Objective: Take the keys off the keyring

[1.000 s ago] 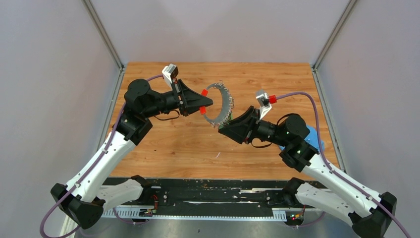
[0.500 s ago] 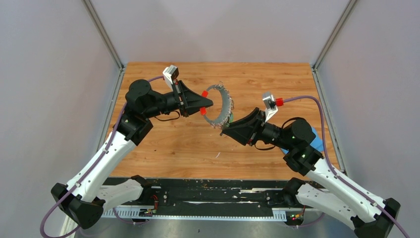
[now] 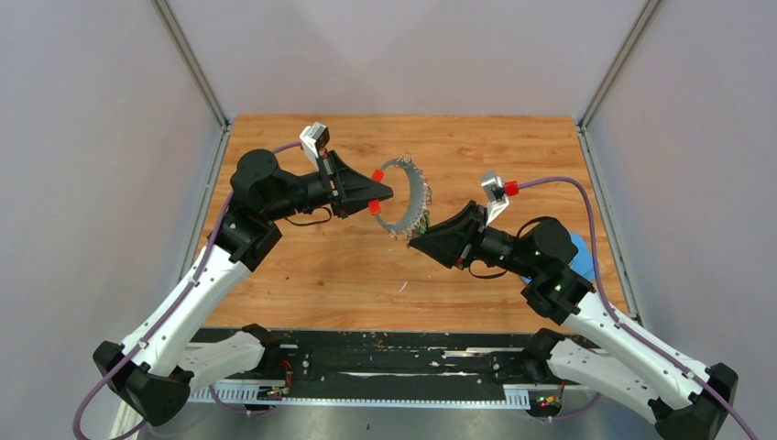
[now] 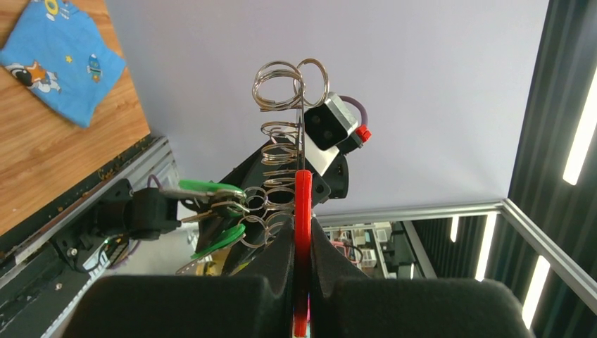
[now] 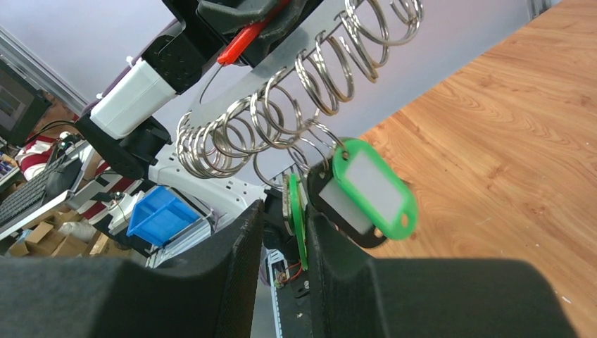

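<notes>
The wooden table (image 3: 302,266) lies mostly bare beneath the two arms, which meet above its middle so that the work hangs in the air where both can reach it. A blue cloth (image 4: 60,56) lies on the table's right side, mostly hidden under the right arm and away from the work. The left gripper (image 3: 383,191) is clamped tight on the red sleeve of the keyring (image 3: 423,188). It holds the ring clear of the table as an anchor, probably so the other arm has something firm to pull against. The right gripper (image 5: 285,211) comes in from the opposite side, its fingers drawn narrow around one of the keys (image 5: 369,193) at the ring's lower arc. It appears to pinch an edge-on green tag, ready to work it off. The ring is a thin flat silver band. Its jagged-looking rim is a row of small split rings threaded along it. The keys dangle from the lowest of these, among green and black tags with pale windows.
</notes>
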`<state>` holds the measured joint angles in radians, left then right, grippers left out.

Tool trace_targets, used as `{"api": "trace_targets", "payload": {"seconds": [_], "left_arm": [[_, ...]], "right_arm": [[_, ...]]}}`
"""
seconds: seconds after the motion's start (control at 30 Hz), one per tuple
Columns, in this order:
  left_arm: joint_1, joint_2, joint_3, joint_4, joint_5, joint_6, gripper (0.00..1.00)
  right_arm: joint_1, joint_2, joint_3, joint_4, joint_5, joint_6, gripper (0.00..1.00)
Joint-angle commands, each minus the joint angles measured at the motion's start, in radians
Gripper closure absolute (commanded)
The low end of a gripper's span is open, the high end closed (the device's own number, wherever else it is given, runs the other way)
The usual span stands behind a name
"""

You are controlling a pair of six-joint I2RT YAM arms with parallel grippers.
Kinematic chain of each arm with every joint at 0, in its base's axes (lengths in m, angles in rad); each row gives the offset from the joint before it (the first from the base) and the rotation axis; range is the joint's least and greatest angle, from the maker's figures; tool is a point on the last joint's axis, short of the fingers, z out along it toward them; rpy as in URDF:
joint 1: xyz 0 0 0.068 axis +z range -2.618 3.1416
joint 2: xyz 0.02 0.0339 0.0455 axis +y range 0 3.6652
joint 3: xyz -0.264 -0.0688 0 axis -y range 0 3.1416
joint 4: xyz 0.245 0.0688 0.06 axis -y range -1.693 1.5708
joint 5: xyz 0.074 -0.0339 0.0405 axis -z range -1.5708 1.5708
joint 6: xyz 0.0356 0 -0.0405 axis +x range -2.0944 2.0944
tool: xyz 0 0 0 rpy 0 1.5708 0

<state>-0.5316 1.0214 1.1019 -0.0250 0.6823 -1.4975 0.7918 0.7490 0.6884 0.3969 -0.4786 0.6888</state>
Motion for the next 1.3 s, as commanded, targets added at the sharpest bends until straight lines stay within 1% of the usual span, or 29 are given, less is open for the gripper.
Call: {"api": "trace_targets", "payload": {"seconds": [0.0, 0.47, 0.9, 1.27], "left_arm": [[-0.001, -0.023, -0.004, -0.006, 0.025, -0.023, 1.0], [-0.001, -0.026, -0.01, -0.008, 0.026, -0.023, 1.0], [-0.001, -0.018, -0.008, -0.007, 0.028, -0.023, 1.0], [-0.001, -0.004, 0.002, -0.004, 0.03, -0.02, 1.0]], "right_arm": [[0.015, -0.019, -0.009, 0.041, 0.003, 0.003, 0.69], [0.016, 0.047, 0.037, 0.068, -0.033, -0.025, 0.7], [0.017, 0.042, 0.059, 0.059, -0.035, -0.06, 0.7], [0.017, 0.006, 0.03, 0.029, -0.014, -0.096, 0.7]]}}
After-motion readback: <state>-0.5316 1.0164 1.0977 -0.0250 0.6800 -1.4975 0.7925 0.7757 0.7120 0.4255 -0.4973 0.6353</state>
